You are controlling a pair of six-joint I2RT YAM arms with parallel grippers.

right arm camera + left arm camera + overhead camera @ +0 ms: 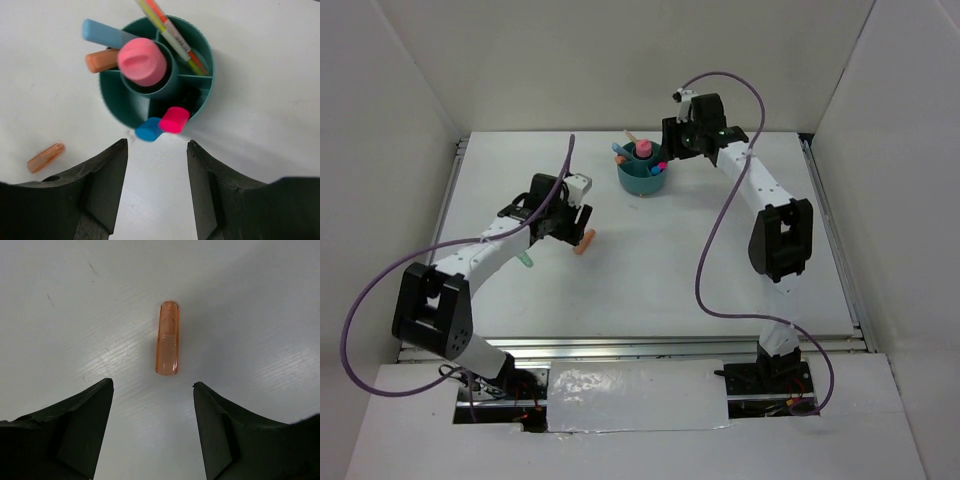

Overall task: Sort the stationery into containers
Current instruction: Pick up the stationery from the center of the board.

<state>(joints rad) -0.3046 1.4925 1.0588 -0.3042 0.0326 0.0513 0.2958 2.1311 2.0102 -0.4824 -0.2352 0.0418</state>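
A small orange stub [168,338] lies flat on the white table, just ahead of my open, empty left gripper [152,385]; it also shows in the top view [584,241] and the right wrist view [46,157]. A mint green piece [525,258] lies beside the left arm. The round teal organizer cup [644,181] stands at the back middle. It holds a pink marker [142,61] in the centre well, and blue [107,34], orange [101,61], yellow [172,35], small blue [149,129] and pink [174,120] pieces in outer compartments. My right gripper [157,145] is open and empty, just above the cup.
White walls enclose the table on the left, back and right. A metal rail [650,347] runs along the near edge. Purple cables [720,230] hang from both arms.
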